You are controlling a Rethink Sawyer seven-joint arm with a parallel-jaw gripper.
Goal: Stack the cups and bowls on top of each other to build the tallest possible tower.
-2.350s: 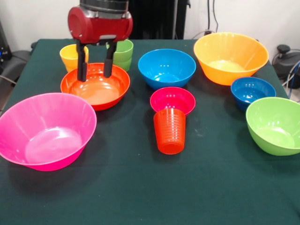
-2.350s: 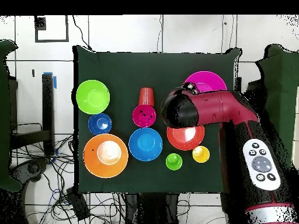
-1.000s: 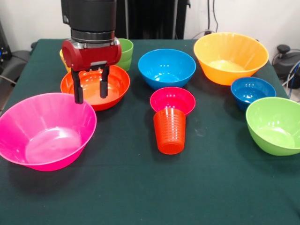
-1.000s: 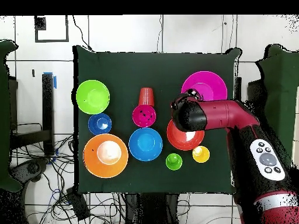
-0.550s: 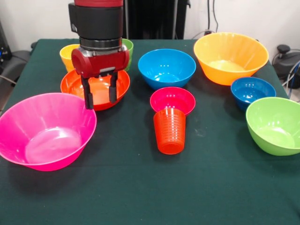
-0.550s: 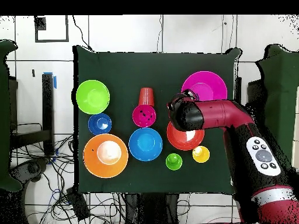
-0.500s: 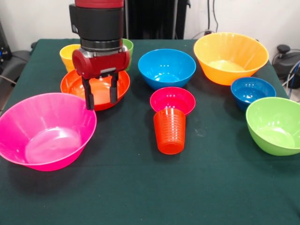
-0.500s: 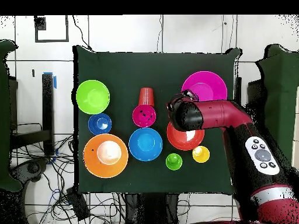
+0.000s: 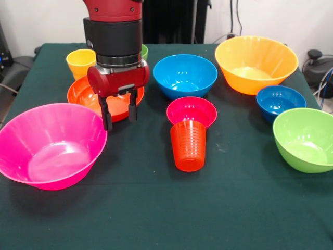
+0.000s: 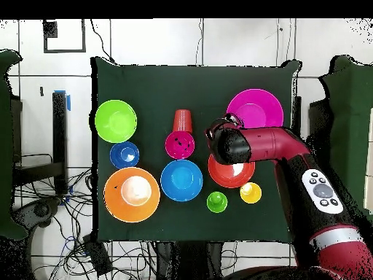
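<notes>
Over the last second the tool has drifted down a little in front of the red-orange bowl, fingers apart and empty. Every bowl sits separately on the tabletop; stacking hasn't begun.

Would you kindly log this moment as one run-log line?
gripper: open, empty, in front of red-orange bowl | pink bowl: empty | nothing stacked yet

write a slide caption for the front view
Open gripper hangs empty in front of the red-orange bowl, beside the pink bowl; nothing stacked yet.
</notes>
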